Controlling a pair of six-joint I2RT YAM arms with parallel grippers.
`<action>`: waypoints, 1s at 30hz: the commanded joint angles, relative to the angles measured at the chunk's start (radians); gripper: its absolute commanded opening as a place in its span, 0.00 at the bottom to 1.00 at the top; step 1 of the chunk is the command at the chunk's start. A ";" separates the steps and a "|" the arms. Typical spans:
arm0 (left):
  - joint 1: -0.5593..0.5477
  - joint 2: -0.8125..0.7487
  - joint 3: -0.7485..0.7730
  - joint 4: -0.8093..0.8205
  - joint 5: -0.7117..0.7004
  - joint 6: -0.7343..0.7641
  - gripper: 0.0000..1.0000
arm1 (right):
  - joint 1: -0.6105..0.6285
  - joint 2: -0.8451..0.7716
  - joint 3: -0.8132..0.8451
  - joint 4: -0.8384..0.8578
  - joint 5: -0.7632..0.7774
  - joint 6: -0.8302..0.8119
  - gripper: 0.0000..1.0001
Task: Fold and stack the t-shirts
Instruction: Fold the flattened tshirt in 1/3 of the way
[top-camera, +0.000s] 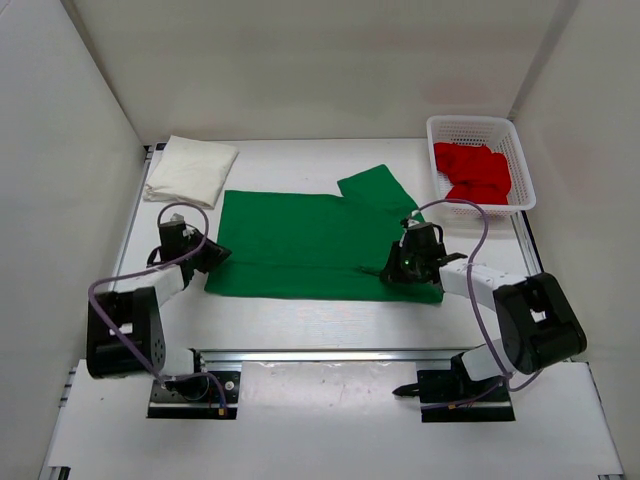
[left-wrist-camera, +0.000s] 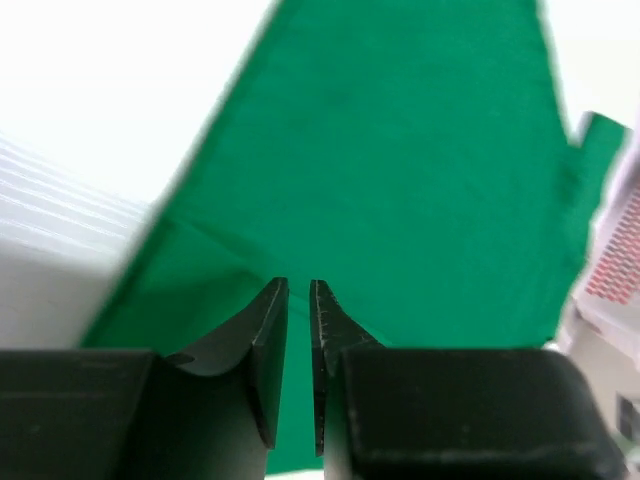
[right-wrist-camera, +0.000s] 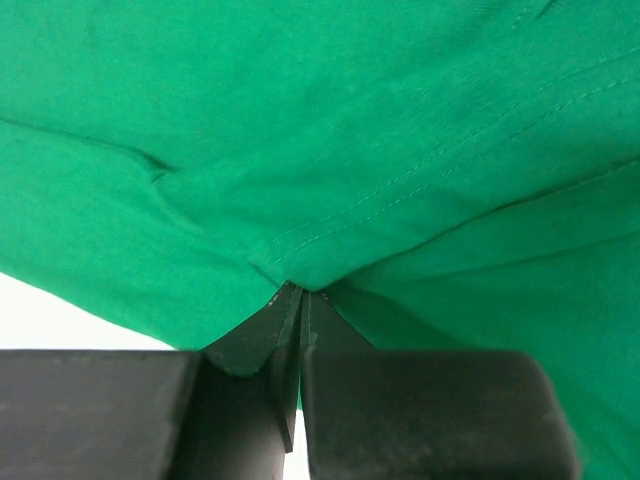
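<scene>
Spread flat across the middle of the worktop (top-camera: 300, 318): a green t-shirt (top-camera: 300, 240), one sleeve sticking out toward the far right. Folded into a neat pad at the far-left corner: a cream-white t-shirt (top-camera: 190, 170). Bunched inside a white mesh basket (top-camera: 470, 122) at the far-right corner: a red t-shirt (top-camera: 474, 172).

Down low at the green t-shirt's near-left corner: the left gripper (top-camera: 213, 254). From the wrist view, left gripper (left-wrist-camera: 298, 290) with jaws a narrow slit apart, tips just above the cloth, green fabric stretching away beyond them toward the basket. Cloth in the slit or not: cannot tell.

Set on the same shirt's near edge, toward its near-right corner: the right gripper (top-camera: 390, 270). From its own wrist view, right gripper (right-wrist-camera: 300, 292) pressed together on a pinch of green cloth, with hem stitching and creases fanning out from the tips and a sliver of white worktop below the fabric on the left.
</scene>
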 joint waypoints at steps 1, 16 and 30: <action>-0.024 -0.120 -0.027 0.062 0.009 -0.024 0.26 | -0.021 0.027 0.042 0.071 -0.017 -0.014 0.00; -0.322 -0.312 -0.192 0.104 -0.125 -0.007 0.27 | 0.021 0.267 0.441 0.056 -0.064 -0.012 0.00; -0.627 -0.136 -0.008 0.027 -0.250 0.136 0.20 | 0.155 -0.014 0.062 0.062 0.009 -0.041 0.00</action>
